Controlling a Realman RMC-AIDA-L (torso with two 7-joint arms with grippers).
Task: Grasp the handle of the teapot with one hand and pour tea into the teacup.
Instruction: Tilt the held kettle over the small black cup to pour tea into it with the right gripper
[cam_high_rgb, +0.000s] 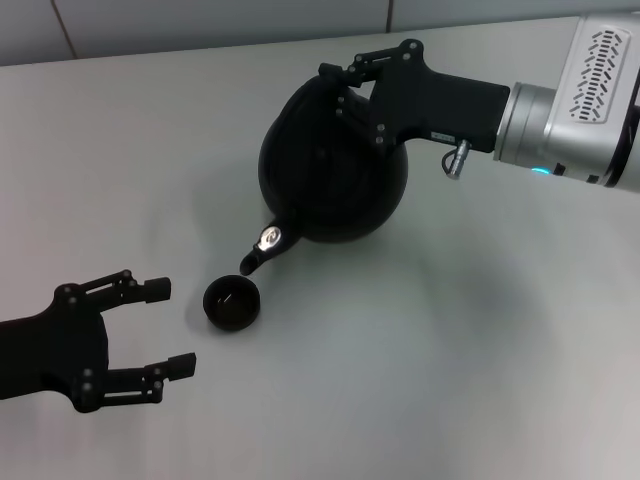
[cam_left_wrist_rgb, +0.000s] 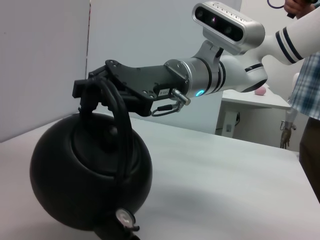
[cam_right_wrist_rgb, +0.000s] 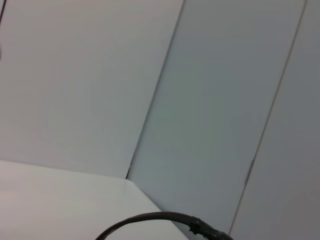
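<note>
Spout (cam_high_rgb: 252, 261) of tilted teapot (cam_high_rgb: 330, 175) hangs just above teacup (cam_high_rgb: 232, 303); my right hand (cam_high_rgb: 352, 82) grips handle (cam_left_wrist_rgb: 117, 117), left hand (cam_high_rgb: 165, 328) open beside.

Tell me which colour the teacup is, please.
Black; the teacup shows best in the head view, under the teapot's spout.

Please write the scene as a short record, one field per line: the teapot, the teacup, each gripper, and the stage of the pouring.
teapot: black, round, lifted and tilted, spout down toward the teacup
handle: arched loop, held at its top
teacup: small, black, upright on the table, just below the spout tip
right gripper: shut on the handle, carrying the teapot
left gripper: open, empty, low beside the teacup, not touching it
stage: pot tipped over the cup; no stream of tea can be made out
</note>
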